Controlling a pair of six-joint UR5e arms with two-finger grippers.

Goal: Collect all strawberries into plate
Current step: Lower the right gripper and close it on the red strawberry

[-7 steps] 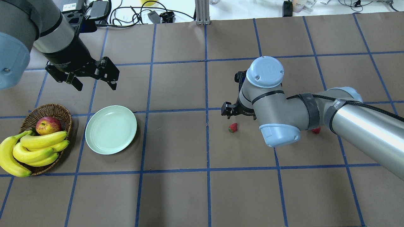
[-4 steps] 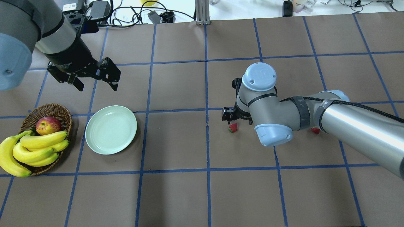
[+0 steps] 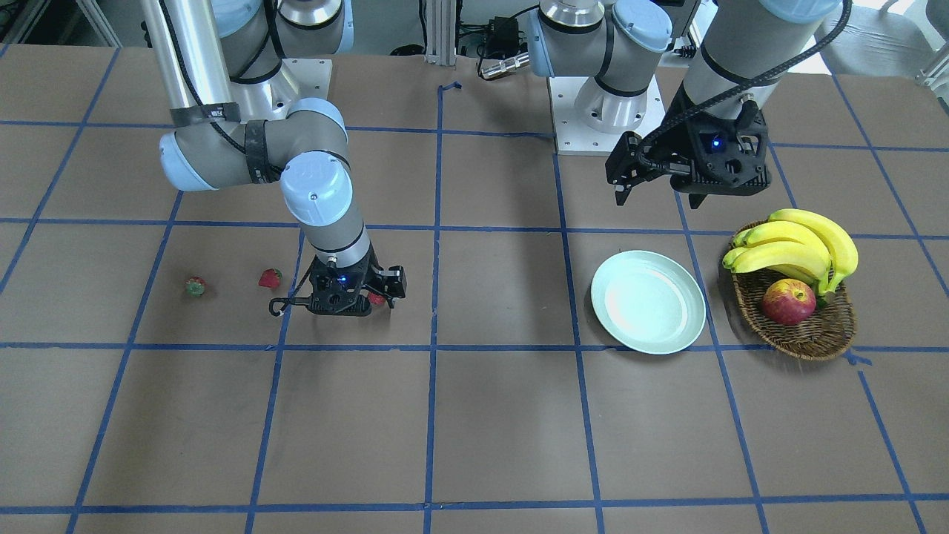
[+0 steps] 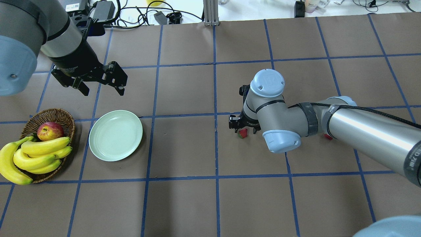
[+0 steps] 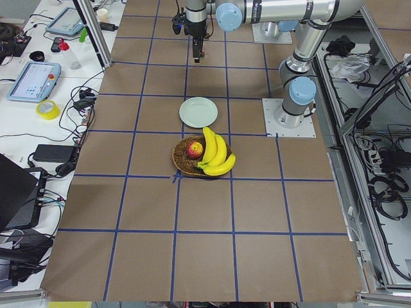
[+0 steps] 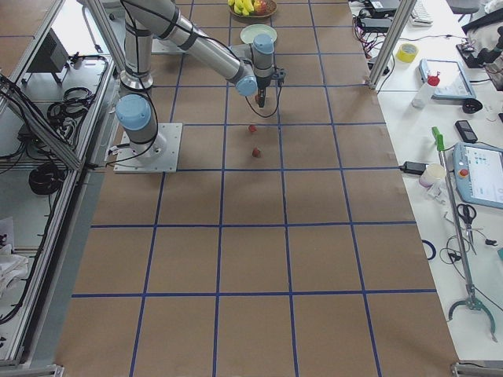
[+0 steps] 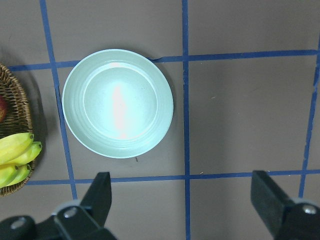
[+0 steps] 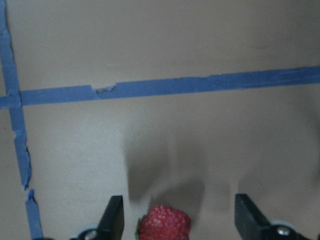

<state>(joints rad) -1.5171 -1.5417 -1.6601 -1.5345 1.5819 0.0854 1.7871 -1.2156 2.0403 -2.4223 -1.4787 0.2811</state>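
Observation:
One red strawberry (image 8: 164, 224) lies on the brown table between the spread fingers of my right gripper (image 8: 182, 220), which is open and low over it. The same strawberry (image 4: 242, 133) shows at the right gripper (image 4: 242, 127) from overhead. Two more strawberries (image 3: 270, 278) (image 3: 195, 285) lie farther out on that side; from overhead one of them (image 4: 327, 136) peeks past the arm. The mint-green plate (image 4: 115, 135) sits empty. My left gripper (image 4: 102, 91) hovers open just behind the plate (image 7: 117, 102), nothing between its fingers (image 7: 99, 196).
A wicker basket (image 4: 61, 115) holding bananas (image 4: 39, 154) and a red-yellow apple (image 4: 50, 130) stands just left of the plate. Blue tape lines grid the table. Cables and boxes lie along the far edge (image 4: 138, 14).
My right arm has shifted left and lowered, bringing its open gripper around the strawberry. The left gripper drifted slightly and stays open.

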